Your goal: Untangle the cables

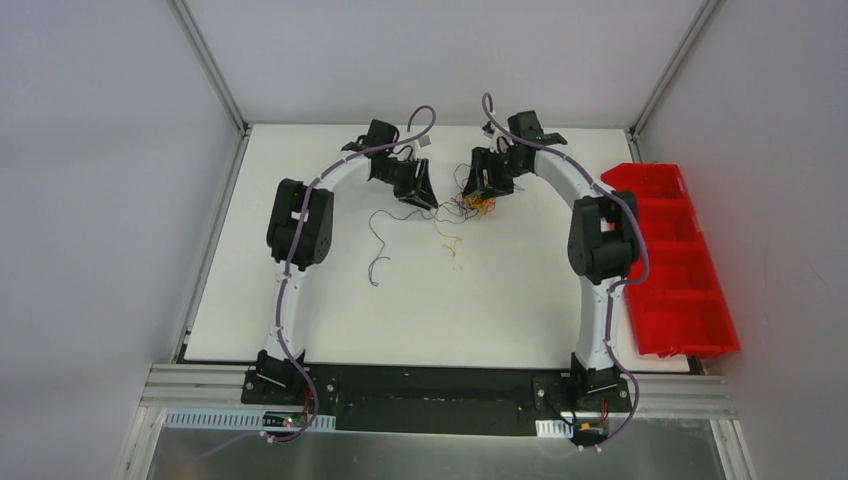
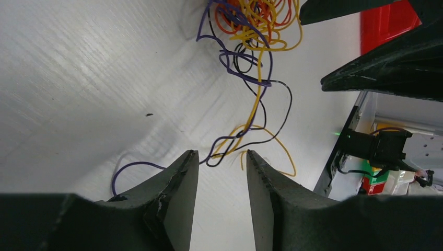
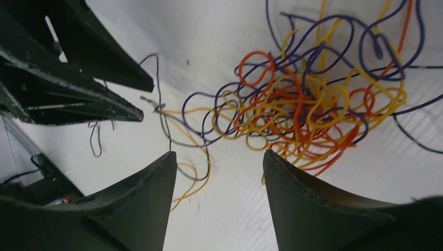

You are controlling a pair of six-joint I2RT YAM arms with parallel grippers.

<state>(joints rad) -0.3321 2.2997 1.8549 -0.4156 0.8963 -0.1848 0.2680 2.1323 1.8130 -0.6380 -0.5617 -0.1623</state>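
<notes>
white table (image 1: 300, 300), red bins (image 1: 680, 260) at right. cables (image 1: 470, 207) bunched far centre. left gripper (image 2: 222, 152) narrowly parted, strands just past its tips. right gripper (image 3: 219, 154) spread wide, pinching nothing. only the overhead view shows all of the stray dark strand (image 1: 378, 268) lying apart.

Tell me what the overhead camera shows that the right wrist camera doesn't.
Only the overhead view shows the red bins on the right and the arm bases at the near edge. Only the right wrist view shows the tangle as separate orange, yellow and purple strands, and the open right hand close up. Both show the tangle on the white table, with the left hand beside it.
</notes>
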